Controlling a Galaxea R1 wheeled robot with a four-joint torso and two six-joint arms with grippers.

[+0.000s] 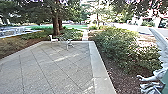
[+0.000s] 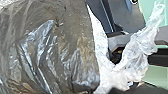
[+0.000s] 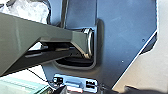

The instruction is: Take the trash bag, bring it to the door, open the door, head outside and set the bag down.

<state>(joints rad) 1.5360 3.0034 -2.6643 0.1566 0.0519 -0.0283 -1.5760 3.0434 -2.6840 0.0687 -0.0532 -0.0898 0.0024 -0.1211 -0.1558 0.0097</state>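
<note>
Trash bag (image 2: 50,50): dark, filmy, creased, glossy, brownish patches; near the left gripper (image 2: 130,89).
Whitish plastic (image 2: 137,50): crumpled, twisted, beside the bag.
Left gripper, right gripper (image 3: 96,89): cannot tell whether spread or pinching.

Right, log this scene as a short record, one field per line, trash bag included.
Setting: outdoors, daylight
Ground: paved yard, streaked with sun
Edging: pale border along the paving's right side
Planting: green shrubs beyond that border; tree trunk past the far end
Furniture: light pieces at the far end, likely chairs
Trash bag: dark, glossy and crinkled, large in the left wrist view
Beside bag: pale see-through plastic, crumpled
Bag's support: cannot tell
</note>
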